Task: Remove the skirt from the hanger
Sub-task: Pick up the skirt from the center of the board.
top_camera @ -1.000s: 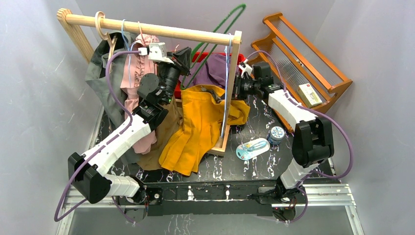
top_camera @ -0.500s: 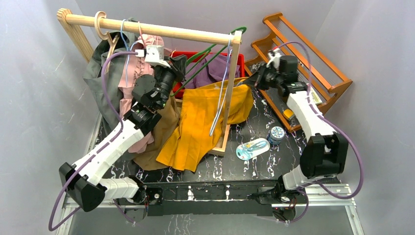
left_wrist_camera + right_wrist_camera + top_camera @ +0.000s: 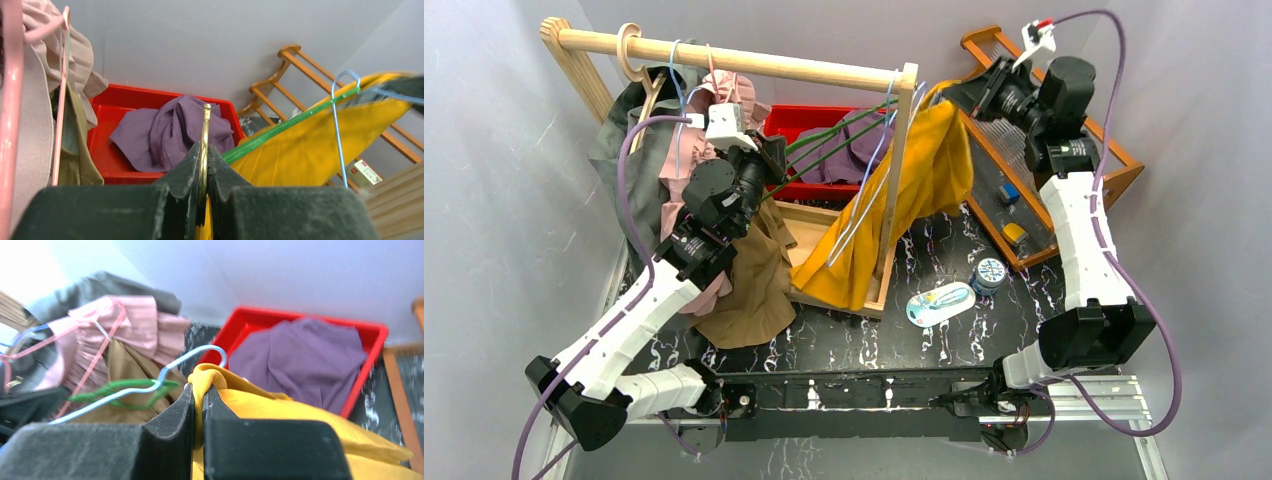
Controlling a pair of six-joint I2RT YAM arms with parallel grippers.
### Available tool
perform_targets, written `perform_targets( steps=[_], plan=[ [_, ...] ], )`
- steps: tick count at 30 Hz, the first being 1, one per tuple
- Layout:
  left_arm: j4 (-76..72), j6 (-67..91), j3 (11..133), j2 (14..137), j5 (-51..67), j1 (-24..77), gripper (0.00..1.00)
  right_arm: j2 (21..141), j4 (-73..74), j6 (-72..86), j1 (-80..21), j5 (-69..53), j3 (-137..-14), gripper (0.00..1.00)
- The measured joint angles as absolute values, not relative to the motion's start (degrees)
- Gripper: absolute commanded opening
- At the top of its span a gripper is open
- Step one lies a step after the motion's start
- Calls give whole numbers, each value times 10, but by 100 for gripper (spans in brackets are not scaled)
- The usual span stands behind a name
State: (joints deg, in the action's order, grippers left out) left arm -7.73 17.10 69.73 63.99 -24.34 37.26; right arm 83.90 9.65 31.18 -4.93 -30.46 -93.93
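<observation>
I read this as the pull-off itself. My left gripper [image 3: 202, 150] is clenched on the brass hook [image 3: 205, 122] of what I take to be the green hanger [image 3: 285, 127], just below the rail [image 3: 744, 62]. My right gripper [image 3: 198, 395] is pinched hard on a fold of the yellow skirt [image 3: 929, 165], high up beyond the rail's right end.

The overhead view gives me what neither wrist does: the skirt hangs in a long sheet from the right gripper, past the rail's right post and down to the frame under the rail. The left wrist view shows the hanger's green bar lying right along the skirt's top edge, with a blue hanger [image 3: 340, 120] looped over it. From there I cannot tell whether anything is biting the cloth. The right wrist view confirms the fold sits deep between the jaws, which the overhead view leaves vague.

Next, I judge, the hook must be held steady while the right arm draws farther from the rail, until the freed skirt is well clear of the bar. The blue hanger could snag (it looks tangled in) and I'd watch it.
</observation>
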Motion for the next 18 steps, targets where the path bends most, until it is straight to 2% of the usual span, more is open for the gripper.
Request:
perform_targets(
  steps=[14, 18],
  plan=[
    [-38, 172, 691, 627, -244, 373, 0, 907, 78, 339, -48, -315, -1162, 0],
    [-30, 175, 689, 627, -244, 373, 0, 912, 80, 342, -47, -318, -1184, 0]
  ],
)
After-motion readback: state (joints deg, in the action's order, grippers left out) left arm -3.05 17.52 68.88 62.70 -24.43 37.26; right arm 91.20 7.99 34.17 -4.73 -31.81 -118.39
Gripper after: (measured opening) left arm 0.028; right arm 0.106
